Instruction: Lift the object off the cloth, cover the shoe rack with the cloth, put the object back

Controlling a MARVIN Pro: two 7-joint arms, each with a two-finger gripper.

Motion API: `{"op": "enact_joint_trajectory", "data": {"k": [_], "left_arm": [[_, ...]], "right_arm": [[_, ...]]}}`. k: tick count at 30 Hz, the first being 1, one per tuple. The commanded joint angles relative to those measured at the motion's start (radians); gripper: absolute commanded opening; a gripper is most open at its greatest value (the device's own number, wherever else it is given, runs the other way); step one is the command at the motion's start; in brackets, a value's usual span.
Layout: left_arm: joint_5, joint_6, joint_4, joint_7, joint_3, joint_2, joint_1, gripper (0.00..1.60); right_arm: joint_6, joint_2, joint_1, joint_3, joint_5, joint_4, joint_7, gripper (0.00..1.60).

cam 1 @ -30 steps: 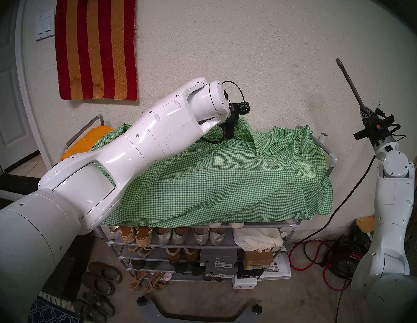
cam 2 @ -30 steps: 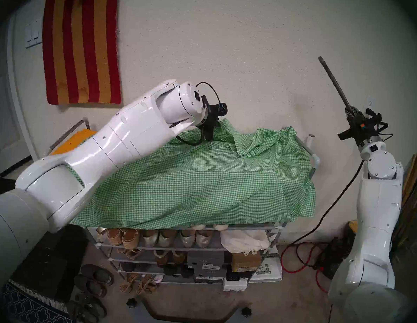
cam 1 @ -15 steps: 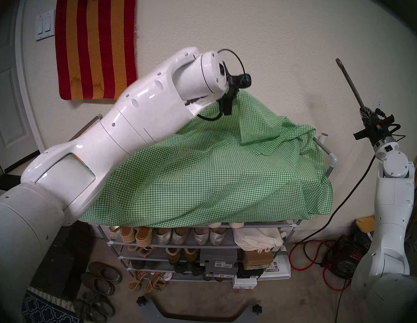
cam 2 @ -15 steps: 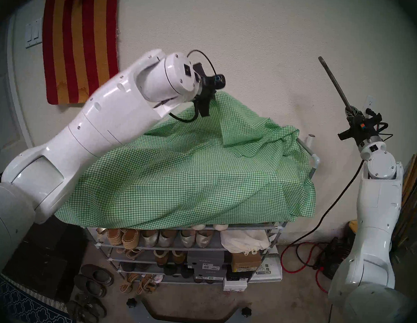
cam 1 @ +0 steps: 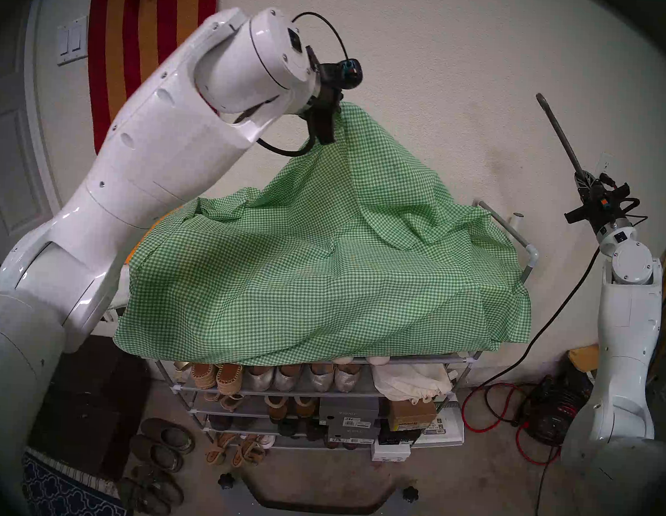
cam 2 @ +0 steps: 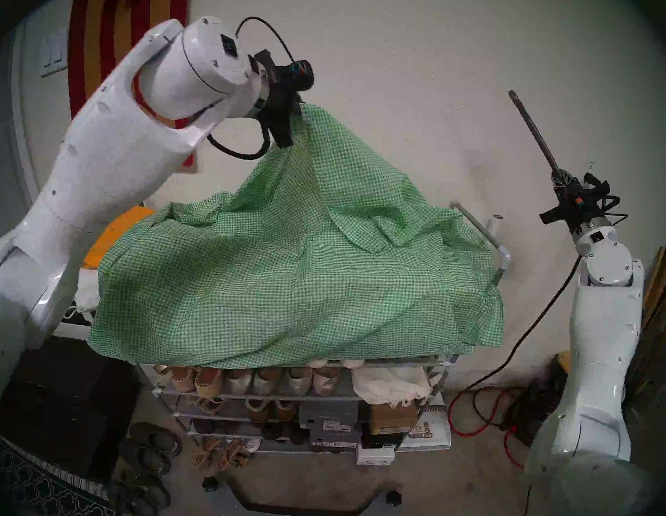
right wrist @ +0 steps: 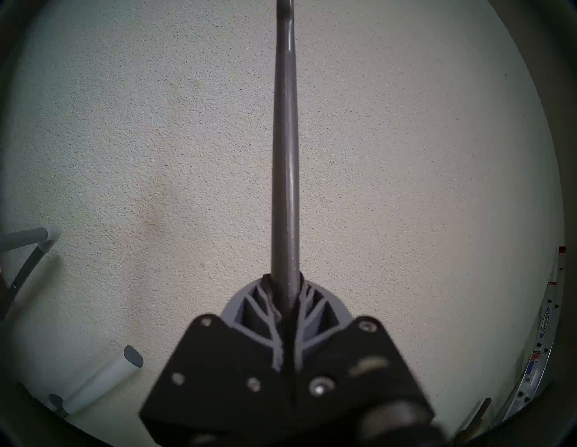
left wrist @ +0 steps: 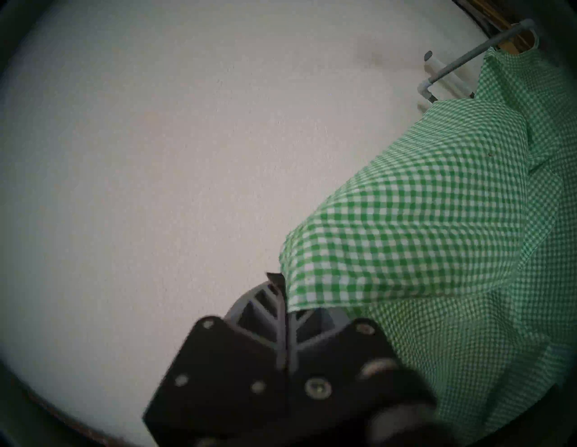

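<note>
Thin checked cloth, matt metal bar

The green-and-white checked cloth hides most of the top tier of the grey tube shoe rack, the white left arm covers most of the folded orange towel, and the slim grey metal bar runs off the right wrist view's top edge.

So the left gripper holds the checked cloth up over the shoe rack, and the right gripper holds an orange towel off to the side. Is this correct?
Not quite. The right gripper is shut on the grey metal bar, not on a towel; the right wrist view shows this. The rest stands: the left gripper holds the checked cloth up over the shoe rack.
</note>
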Motion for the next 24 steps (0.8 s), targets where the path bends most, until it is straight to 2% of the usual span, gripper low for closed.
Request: {"op": "enact_joint_trajectory", "data": {"k": [1, 3, 4, 8, 16, 20, 22, 24], "left_arm": [[-0.028, 0.071, -0.093, -0.116, -0.082, 0.112, 0.046, 0.00], [-0.039, 0.079, -0.136, -0.158, -0.109, 0.147, 0.029, 0.00], [-0.046, 0.084, -0.147, -0.148, -0.122, 0.143, 0.028, 0.00], [-0.117, 0.094, -0.213, -0.138, -0.124, 0.196, 0.002, 0.00], [-0.292, 0.100, -0.349, -0.108, -0.130, 0.279, -0.020, 0.00], [-0.364, 0.100, -0.420, -0.103, -0.195, 0.318, -0.005, 0.00], [-0.385, 0.100, -0.413, -0.068, -0.242, 0.332, 0.008, 0.00], [-0.412, 0.100, -0.415, -0.063, -0.252, 0.343, 0.012, 0.00]], "right_arm": [[0.000, 0.002, 0.004, 0.001, 0.001, -0.004, 0.000, 0.00], [0.000, 0.002, 0.004, 0.001, 0.001, -0.004, 0.000, 0.00], [0.000, 0.002, 0.004, 0.001, 0.001, -0.004, 0.000, 0.00], [0.000, 0.002, 0.004, 0.001, 0.001, -0.004, 0.000, 0.00], [0.000, 0.002, 0.004, 0.001, 0.001, -0.005, 0.000, 0.00], [0.001, 0.001, 0.004, 0.001, 0.002, -0.005, 0.001, 0.00], [0.001, 0.001, 0.004, 0.001, 0.002, -0.006, 0.001, 0.00], [0.001, 0.001, 0.004, 0.001, 0.002, -0.006, 0.001, 0.00]]}}
